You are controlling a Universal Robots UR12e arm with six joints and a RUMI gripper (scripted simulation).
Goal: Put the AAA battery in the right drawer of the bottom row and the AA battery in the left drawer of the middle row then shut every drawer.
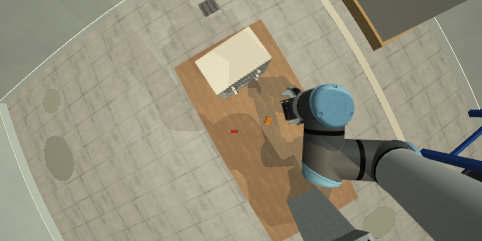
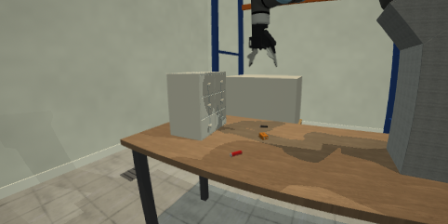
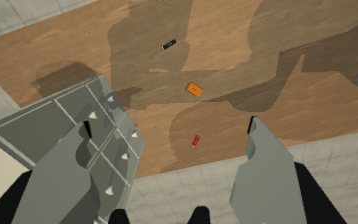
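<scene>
Beside my pale cream-and-grey chest (image 1: 232, 59) (image 2: 185, 103) (image 3: 10, 130), the table (image 1: 225, 154) (image 2: 186, 157) (image 3: 240, 30) shows brown wood grain. Out from the chest's drawer fronts, I see one plain red cylinder (image 1: 234, 131) (image 2: 236, 153) (image 3: 196, 141), one orange block (image 1: 268, 120) (image 2: 263, 136) (image 3: 194, 89) and one black cylinder (image 2: 264, 126) (image 3: 168, 45).

Orange block (image 1: 268, 120) (image 2: 263, 136) (image 3: 194, 89) between batteries; gaps either side.
</scene>
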